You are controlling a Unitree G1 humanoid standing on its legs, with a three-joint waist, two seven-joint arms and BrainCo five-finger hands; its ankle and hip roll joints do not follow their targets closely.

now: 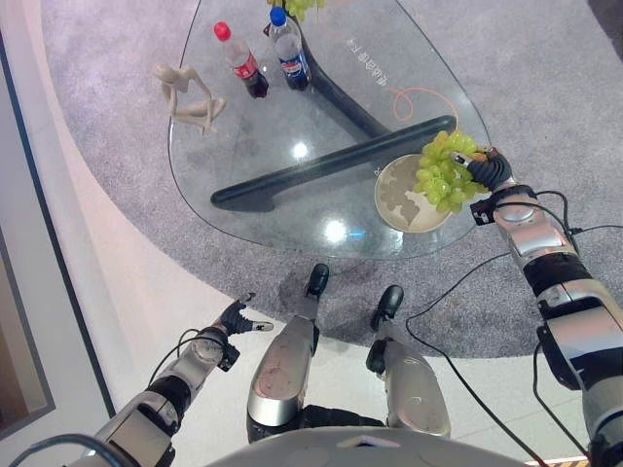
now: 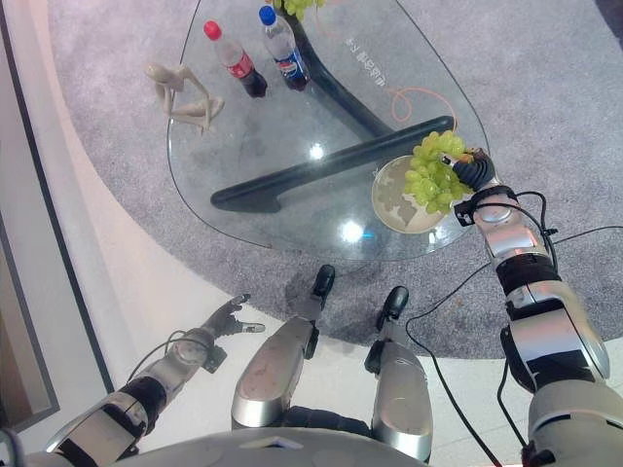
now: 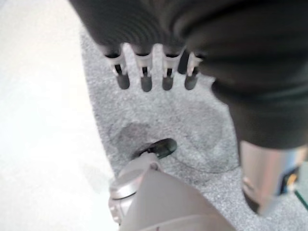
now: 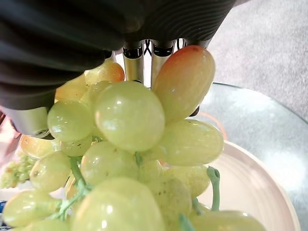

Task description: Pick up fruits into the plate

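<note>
- Right wrist view: the bunch of green grapes [image 4: 139, 159] hangs right at the lens, the right hand [image 4: 144, 57] clasped round its top so the fruit dangles clear; below it the cream plate [image 4: 255, 192] lies on the glass, so the bunch looks poised for lowering.
- Left wrist view: the left hand [image 3: 154, 77] hangs over grey carpet, its fingers straight and relaxed, holding nothing; it seems kept low and out of the way.
- Left eye view: the bunch overlaps the plate's [image 1: 394, 204] outer rim, near the right edge of the glass table [image 1: 292, 209]; whether it touches the plate I cannot tell; a second bunch of grapes [image 1: 302, 8] waits at the far edge, probably the next fruit; two bottles, red-capped [image 1: 241, 60] and blue-capped [image 1: 290, 49], stand near it, a pale figurine [image 1: 185, 95] by the left edge.
- Right eye view: the same layout; the left hand is down off the near edge, well apart from everything.
</note>
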